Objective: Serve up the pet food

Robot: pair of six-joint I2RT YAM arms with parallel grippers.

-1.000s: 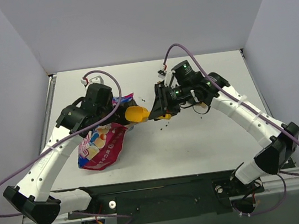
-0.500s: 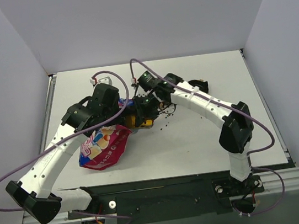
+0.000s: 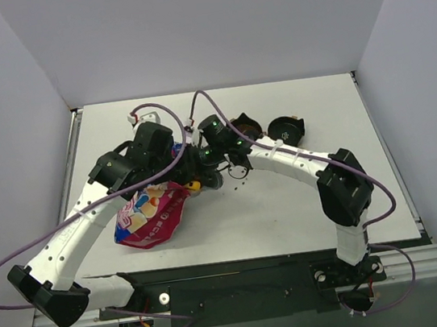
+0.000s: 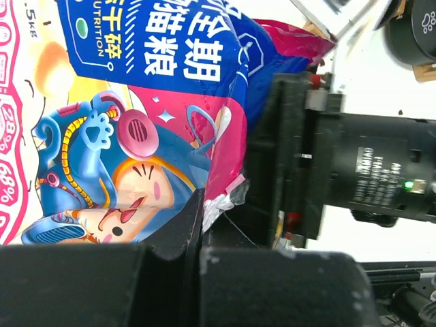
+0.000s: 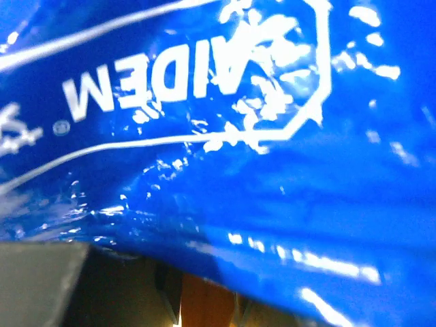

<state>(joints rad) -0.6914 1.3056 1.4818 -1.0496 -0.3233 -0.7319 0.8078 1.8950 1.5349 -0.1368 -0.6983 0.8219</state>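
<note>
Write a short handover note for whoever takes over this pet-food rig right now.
Left tool: shut on the pet food bag's open edge.
Right tool: shut on the yellow-orange scoop, pushed into the bag mouth.
Two black bowls stand farther back on the right; loose kibble lies spilled on the table in front of them.
Done: bag open, scoop at the food.
Left: lift a scoopful, tip it into a bowl.
</note>
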